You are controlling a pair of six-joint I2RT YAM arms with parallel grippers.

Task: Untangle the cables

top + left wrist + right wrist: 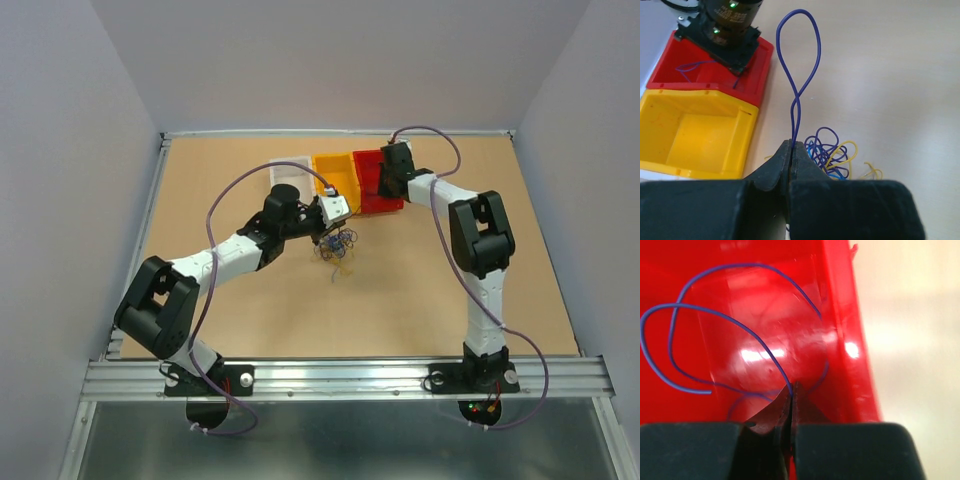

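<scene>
Over by the yellow bin (695, 130), the left hand (791, 146) is clenched on a looped purple cable (799, 60) held above the tangle (832, 152) lying on the counter (900, 75). The right hand (792, 388) pinches a second cable (715, 312) inside the red bin (852, 340). Most of it looks unsorted yet.

The top camera looked down from high above the near edge over the whole tan wooden table (430, 290). The left wrist camera faced the red plastic bin (762, 70) in its upper left; the right wrist camera stared into it closely.
</scene>
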